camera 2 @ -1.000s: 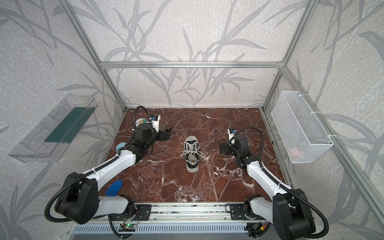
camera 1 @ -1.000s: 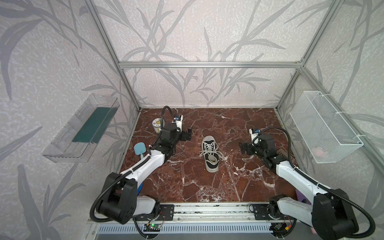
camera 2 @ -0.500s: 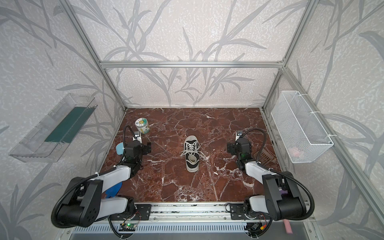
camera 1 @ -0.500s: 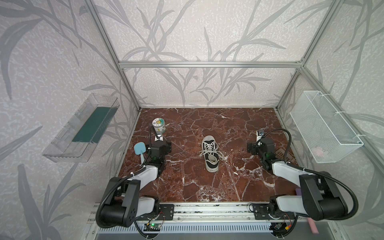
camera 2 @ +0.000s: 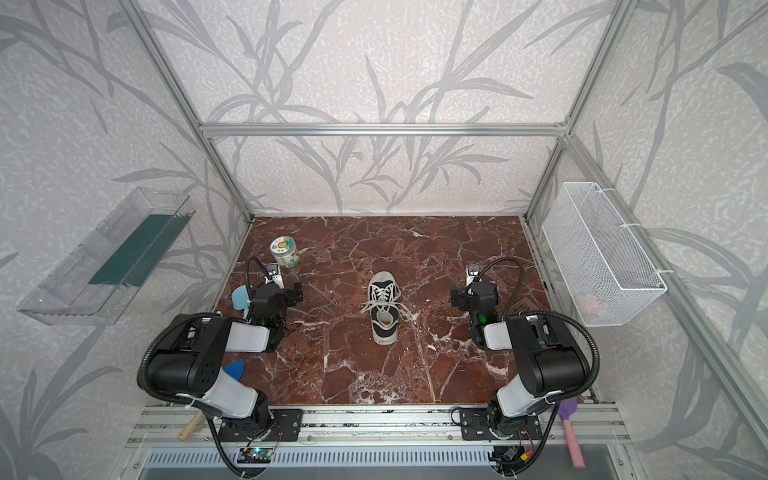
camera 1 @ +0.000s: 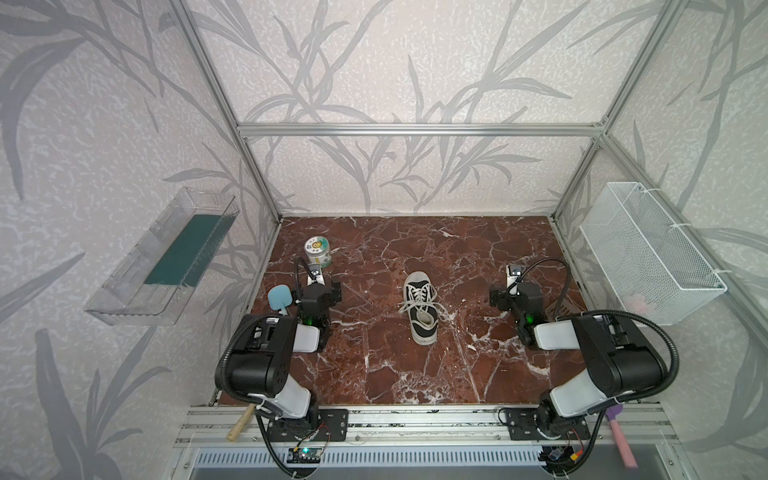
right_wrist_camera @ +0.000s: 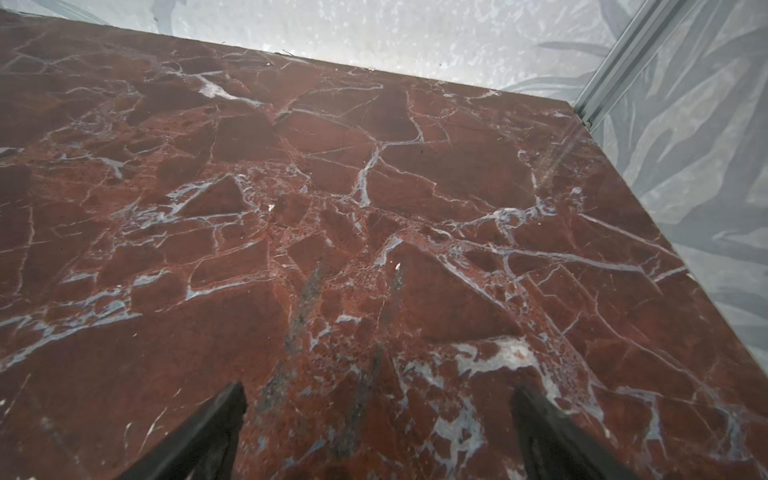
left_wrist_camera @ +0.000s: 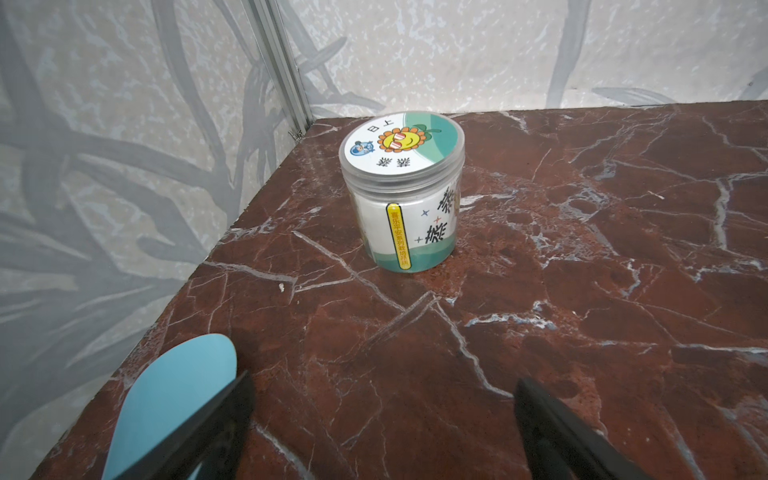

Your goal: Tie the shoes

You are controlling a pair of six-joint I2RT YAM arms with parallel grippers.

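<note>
Left hand (left_wrist_camera: 382, 432) spread, holding nothing, parked lower left of top views near jar (camera 1: 318, 252) and blue spatula (camera 1: 279, 297). Right hand (right_wrist_camera: 378, 432) spread too, empty, right of centre over bare desk (right_wrist_camera: 374, 187). Shoe (camera 1: 421, 306) mid-frame, toe pointing up-frame, laces (camera 1: 420, 308) splayed in loops either side; knot too small to judge. Fits tied-and-retreated or loose-and-waiting. If retying: pinch lace ends near tips, pull evenly, keep shoe from sliding.

Clear plastic round jar (left_wrist_camera: 405, 195): lid reads 日上 beside a sunflower cartoon; yellow side strip's Chinese print too small to read.
</note>
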